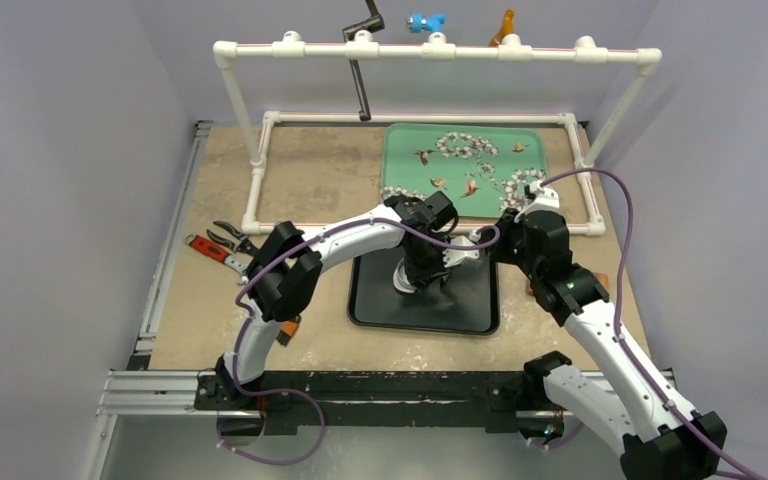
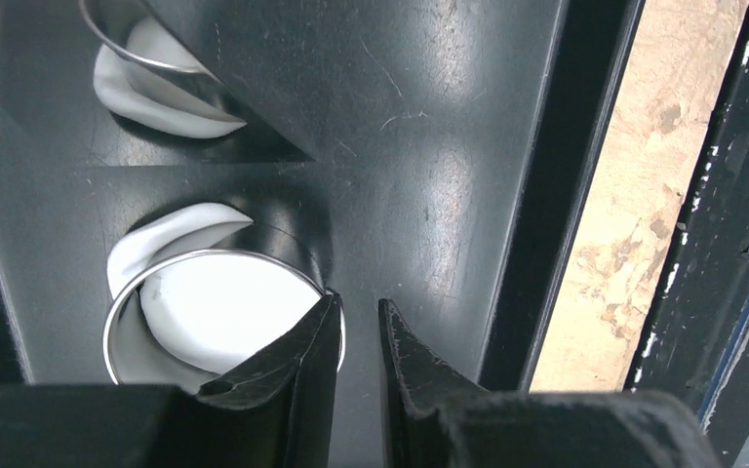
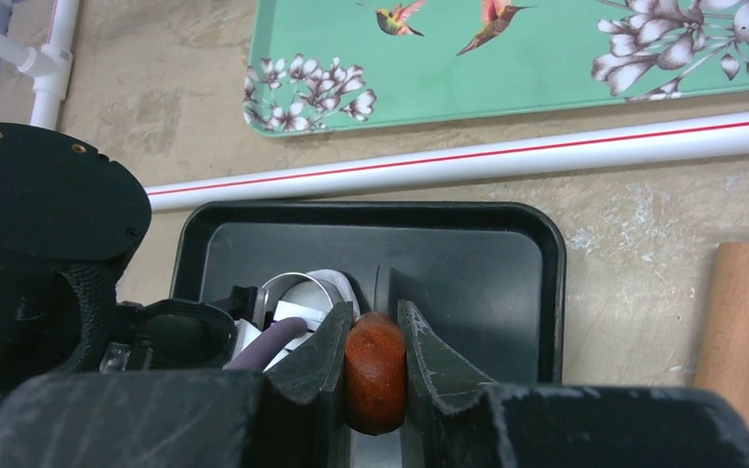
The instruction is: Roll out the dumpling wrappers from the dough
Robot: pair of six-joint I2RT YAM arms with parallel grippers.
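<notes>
Green hummingbird tray (image 1: pixel 460 160) inside white pipe frame (image 1: pixel 430 50); hand tools (image 1: pixel 222 240) well to its left

The top view looks down from above and behind on the whole surface (image 1: pixel 320 180). Both wrist views sit close, looking past the left gripper (image 2: pixel 359 304) and right gripper (image 3: pixel 374 310) into the same black tray (image 2: pixel 429 146).

White arm links (image 1: pixel 355 235), black joint housings (image 1: pixel 285 272), trailing purple cables (image 1: pixel 615 215), black wedge-shaped fingers (image 2: pixel 293 359)
</notes>
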